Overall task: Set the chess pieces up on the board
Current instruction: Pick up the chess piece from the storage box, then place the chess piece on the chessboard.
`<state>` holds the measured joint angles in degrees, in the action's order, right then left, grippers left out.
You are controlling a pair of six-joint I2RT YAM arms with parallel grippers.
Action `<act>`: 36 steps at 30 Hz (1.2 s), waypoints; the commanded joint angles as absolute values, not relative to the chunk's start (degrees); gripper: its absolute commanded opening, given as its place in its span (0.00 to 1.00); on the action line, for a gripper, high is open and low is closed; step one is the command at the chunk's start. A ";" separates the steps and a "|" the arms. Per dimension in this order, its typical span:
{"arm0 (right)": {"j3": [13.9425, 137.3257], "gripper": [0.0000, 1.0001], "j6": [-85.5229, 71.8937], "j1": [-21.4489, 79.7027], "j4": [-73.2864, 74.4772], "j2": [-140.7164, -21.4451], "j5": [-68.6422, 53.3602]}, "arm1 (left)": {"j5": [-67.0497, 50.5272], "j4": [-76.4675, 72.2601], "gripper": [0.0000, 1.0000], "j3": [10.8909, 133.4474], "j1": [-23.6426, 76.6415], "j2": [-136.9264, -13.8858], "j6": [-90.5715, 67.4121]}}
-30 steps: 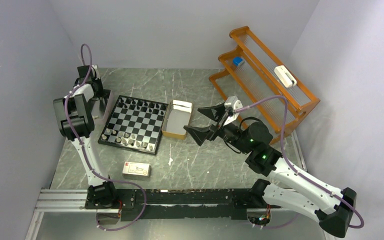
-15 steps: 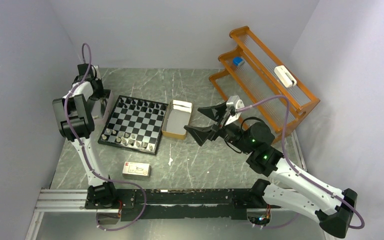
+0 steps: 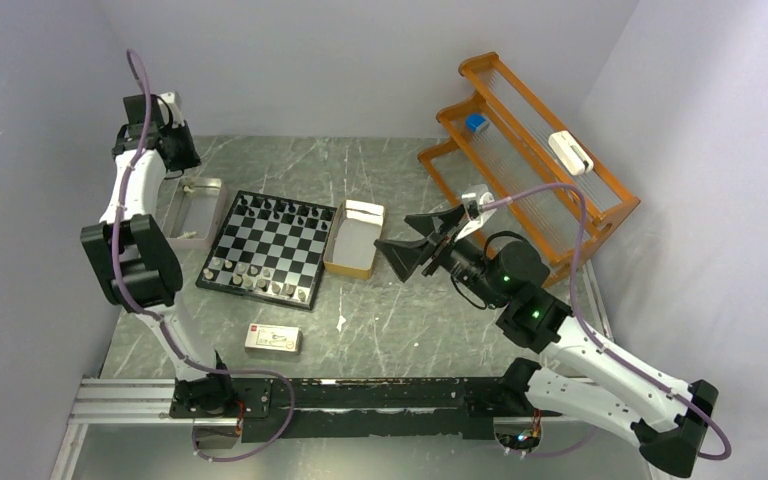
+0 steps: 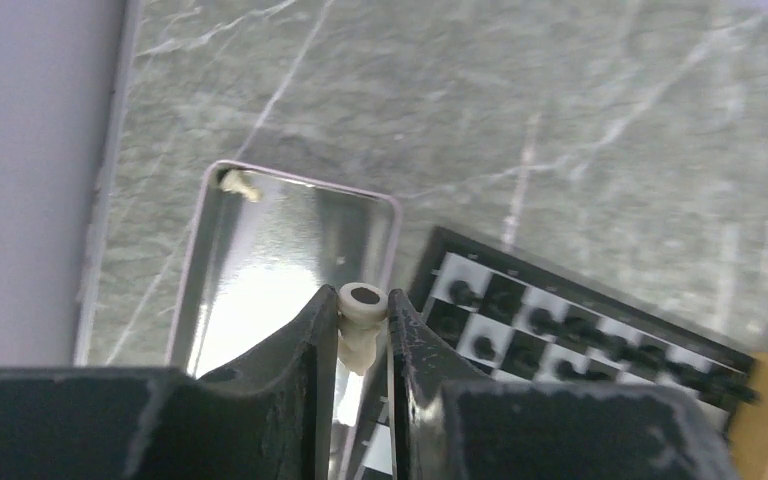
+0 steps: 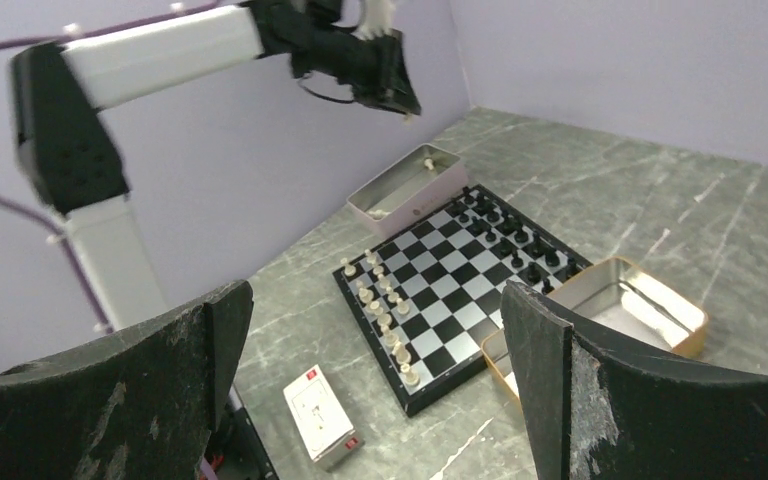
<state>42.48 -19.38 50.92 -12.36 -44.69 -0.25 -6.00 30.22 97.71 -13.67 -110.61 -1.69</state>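
The board [image 3: 270, 245] lies left of centre, with black chess pieces [image 3: 278, 211] along its far rows and pale pieces [image 3: 253, 281] along its near edge. My left gripper [image 3: 165, 142] hangs high above a shiny metal tray [image 3: 182, 222] just left of the board. In the left wrist view this gripper [image 4: 362, 312] is shut on a pale chess piece [image 4: 361, 322]. One more pale piece [image 4: 241, 183] lies in the tray's [image 4: 210, 260] far corner. My right gripper [image 3: 412, 240] stands wide open and empty to the right of the tan box, facing the board [image 5: 480, 300].
A tan box [image 3: 352, 240] sits against the board's right side. A white-and-red carton [image 3: 272, 340] lies in front of the board. An orange rack [image 3: 530, 170] stands at the back right. Purple walls close in the left and back.
My left gripper has risen from down in the tray to high above its far end, carrying the pale piece. My right gripper shifted slightly and stayed open.
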 commanded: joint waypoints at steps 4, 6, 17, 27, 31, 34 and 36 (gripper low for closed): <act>45.88 1.00 -27.21 51.06 -12.07 -48.85 9.12 | -26.48 25.53 0.13 89.73 -13.28 -99.71 -14.26; 45.84 0.98 -29.15 51.02 -14.46 -50.91 9.75 | -31.69 23.91 0.14 86.89 -13.27 -97.28 -17.56; 50.75 0.65 -28.80 51.15 -31.92 -68.37 6.88 | -43.38 5.52 0.14 71.58 -11.63 -85.06 -37.04; 52.07 0.81 -1.24 50.77 -32.28 -73.43 -9.40 | -52.53 20.95 0.15 78.50 3.50 -90.78 -23.26; 49.65 0.91 12.19 49.35 -30.06 -71.65 -18.67 | -58.13 21.56 0.15 77.16 9.35 -90.25 -20.92; 49.21 0.99 16.24 48.45 -26.27 -70.76 -20.03 | -61.57 19.95 0.16 74.28 11.51 -88.69 -20.87; 47.42 1.00 16.93 47.44 -26.14 -69.45 -19.69 | -63.29 19.14 0.17 72.48 12.57 -87.70 -20.60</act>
<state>49.74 7.70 49.10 -27.73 -72.38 -15.70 -55.94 19.49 75.05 11.51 -90.54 -22.87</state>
